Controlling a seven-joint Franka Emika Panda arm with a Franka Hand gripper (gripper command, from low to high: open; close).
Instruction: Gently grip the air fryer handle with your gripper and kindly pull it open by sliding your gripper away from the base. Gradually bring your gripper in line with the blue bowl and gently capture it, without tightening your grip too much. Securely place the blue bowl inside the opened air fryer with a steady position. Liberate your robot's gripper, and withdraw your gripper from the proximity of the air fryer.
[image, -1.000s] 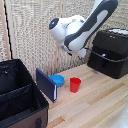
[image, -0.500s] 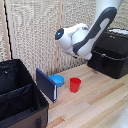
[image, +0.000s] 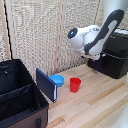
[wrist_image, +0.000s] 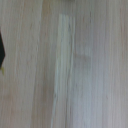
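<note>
The black air fryer (image: 116, 59) stands on the wooden table at the exterior view's right. I cannot make out its handle, and the arm crosses in front of its near side. The blue bowl (image: 58, 80) sits on the table beside the red cup, well to the left of the fryer. My gripper (image: 81, 39) shows as a white end piece held in the air above the table, between the bowl and the fryer. One fingertip shows as a dark sliver at the wrist view's left edge. The wrist view holds mostly blurred table wood.
A red cup (image: 75, 84) stands just right of the bowl. A flat dark-blue panel (image: 46, 85) leans against a big black fabric case (image: 20, 97) at the exterior view's left. A slatted wall runs behind the table. A dark sliver (wrist_image: 1, 52) sits at the wrist view's edge.
The arm's white end piece has moved toward the exterior view's right, closer to the air fryer, and a little lower. The bowl, cup and fryer have not moved.
</note>
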